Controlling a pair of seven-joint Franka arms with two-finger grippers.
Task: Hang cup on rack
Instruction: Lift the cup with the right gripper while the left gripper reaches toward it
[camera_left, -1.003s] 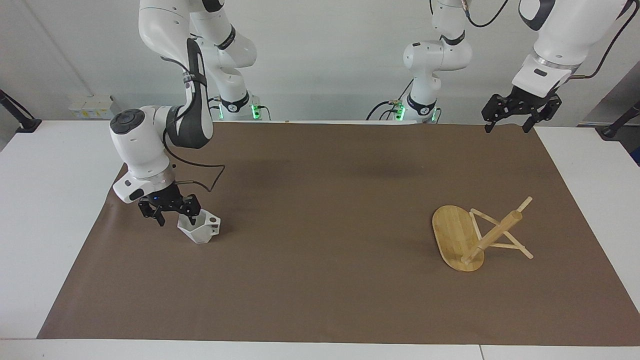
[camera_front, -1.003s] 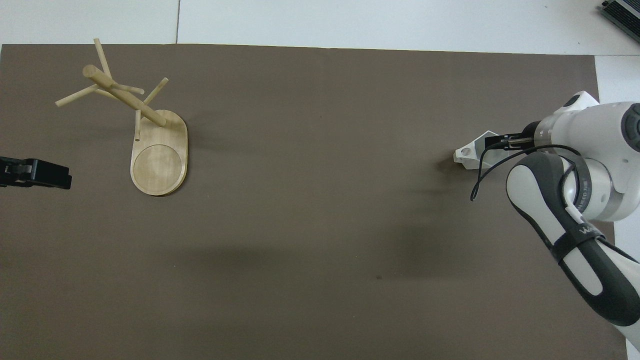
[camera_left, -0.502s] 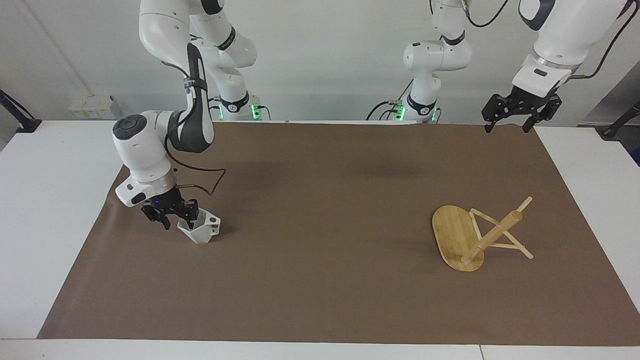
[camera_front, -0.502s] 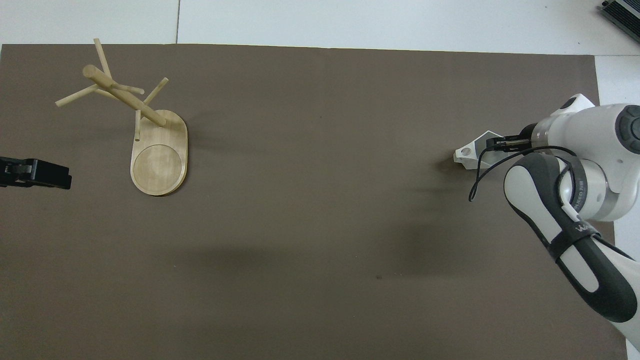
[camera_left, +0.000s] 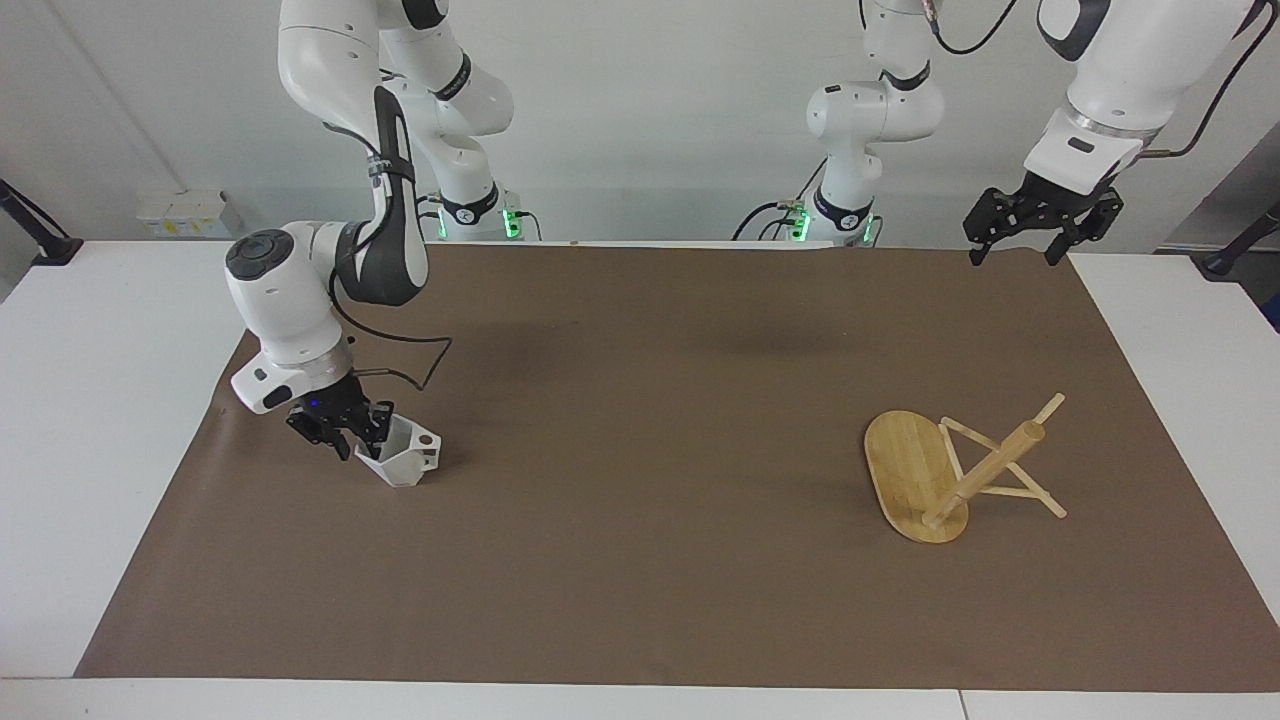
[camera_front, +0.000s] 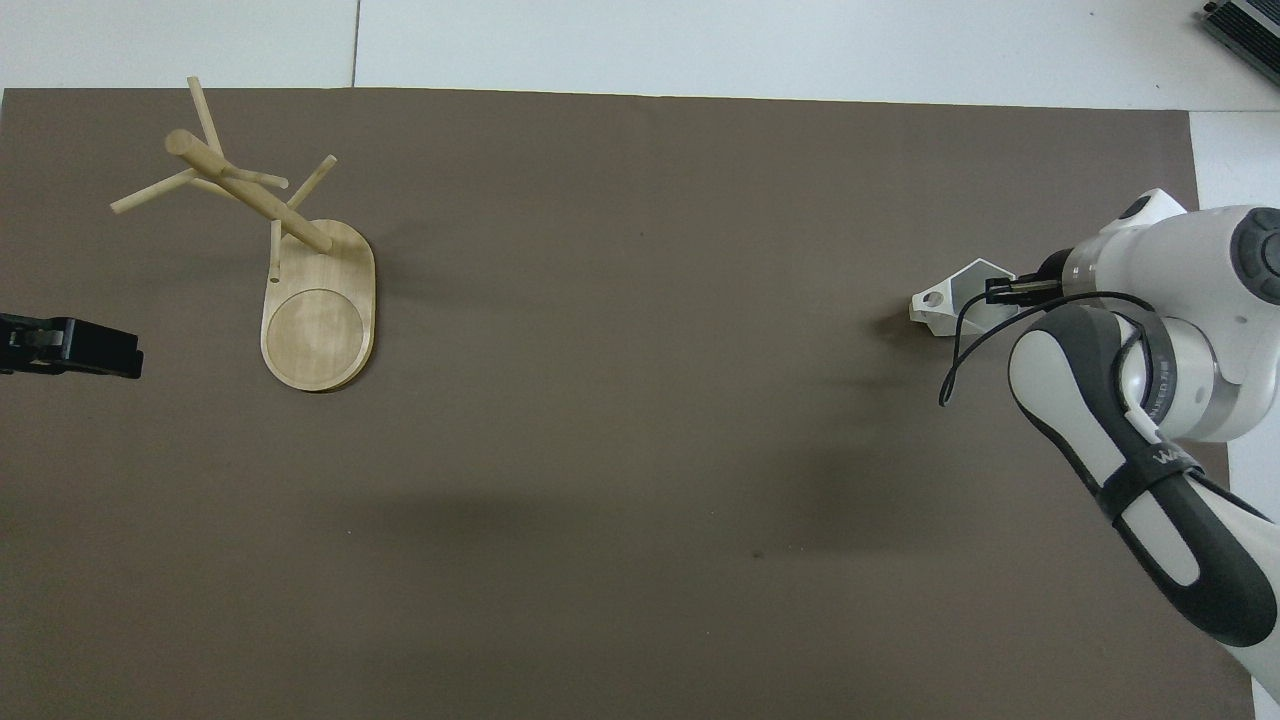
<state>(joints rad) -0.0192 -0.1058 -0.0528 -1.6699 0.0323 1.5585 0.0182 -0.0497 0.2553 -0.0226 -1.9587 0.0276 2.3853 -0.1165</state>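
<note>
Facing view: the right gripper (camera_left: 345, 432) pinches the rim of the cup (camera_left: 405, 456), which sits on the brown mat (camera_left: 640, 560) at the right arm's end, its handle pointing away from the gripper, toward the rack (camera_left: 950, 470).

Overhead view: the cup (camera_front: 950, 305) lies at the fingertips, handle hole toward the table's middle. The left gripper (camera_front: 70, 345) waits, seemingly open, near the rack (camera_front: 300, 270).

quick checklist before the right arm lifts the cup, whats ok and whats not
1. Right pincer at the white faceted cup, fingers astride its rim wall: ok.
2. Grip closed firmly on the rim: cannot tell.
3. Cup resting on the brown mat, not yet lifted: ok.
4. Handle with its round hole turned away from the pincer, free for a peg: ok.
5. Bamboo mug rack standing on its oval base, pegs bare: ok.
6. Left pincer waits in the air over the mat's edge at its own end, near the rack: ok.
</note>
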